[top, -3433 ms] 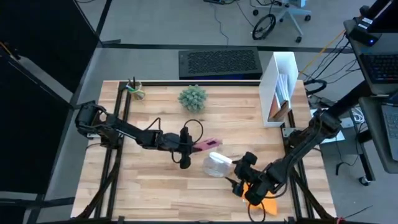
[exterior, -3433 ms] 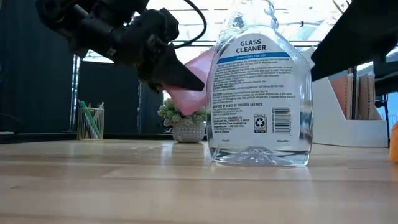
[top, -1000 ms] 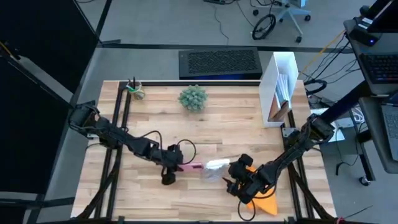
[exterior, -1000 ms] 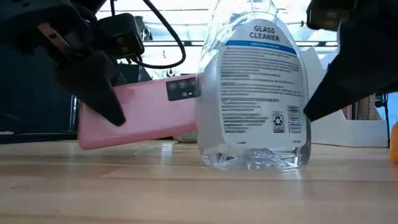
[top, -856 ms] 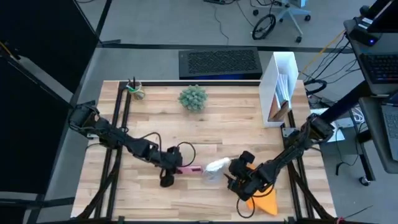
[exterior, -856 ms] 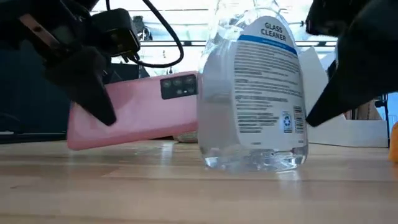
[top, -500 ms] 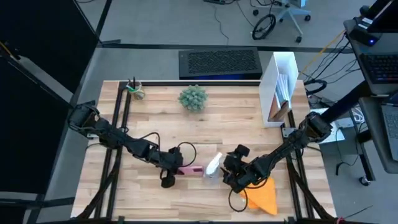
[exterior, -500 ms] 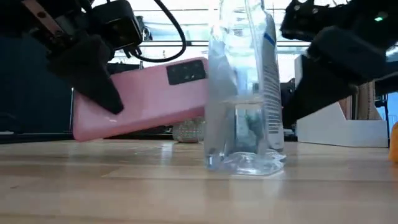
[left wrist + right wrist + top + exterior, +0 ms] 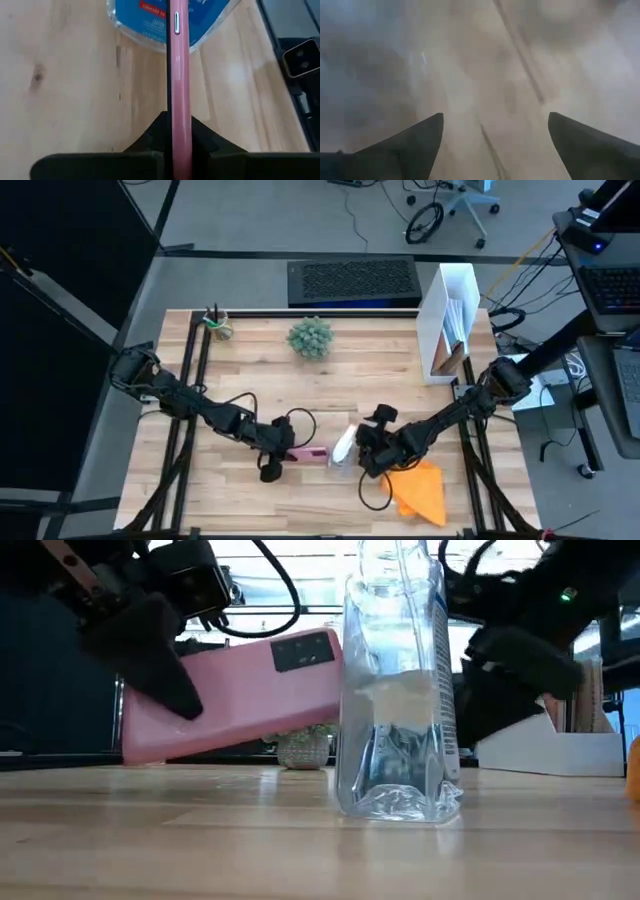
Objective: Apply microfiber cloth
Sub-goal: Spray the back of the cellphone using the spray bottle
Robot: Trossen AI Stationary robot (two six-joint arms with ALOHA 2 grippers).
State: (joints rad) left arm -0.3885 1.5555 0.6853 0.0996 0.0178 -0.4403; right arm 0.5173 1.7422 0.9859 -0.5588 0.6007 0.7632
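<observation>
Since a moment ago the right arm has drawn off the microfiber cloth, which now lies uncovered on the table at about five o'clock. Going left to right: the left gripper, near six o'clock, is clamped on the pink phone and holds it on edge just above the wood. Just beside the phone's far end stands the spray bottle. The right gripper sits right next to the bottle, its fingers spread apart around nothing, with the cloth close by toward five o'clock. By my reading the cloth has yet to be fetched. Next, the right gripper should swing back over the orange heap, pinch a fold, and carry it to the phone's face.
</observation>
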